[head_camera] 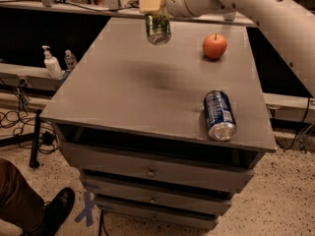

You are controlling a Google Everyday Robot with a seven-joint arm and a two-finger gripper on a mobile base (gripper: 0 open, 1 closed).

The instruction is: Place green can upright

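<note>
The green can (158, 28) hangs upright in the air above the far left part of the grey table top (133, 87), its silver bottom facing down. My gripper (153, 6) is shut on the can's top end, with pale fingers (150, 3) around it. The white arm comes in from the upper right. The can's shadow lies on the table below it.
A blue-and-white can (219, 115) lies on its side near the table's front right edge. A red apple (214, 46) sits at the far right. Drawers are below the top. Two bottles (51, 63) stand on a ledge at left. A person's shoe (54, 210) is at bottom left.
</note>
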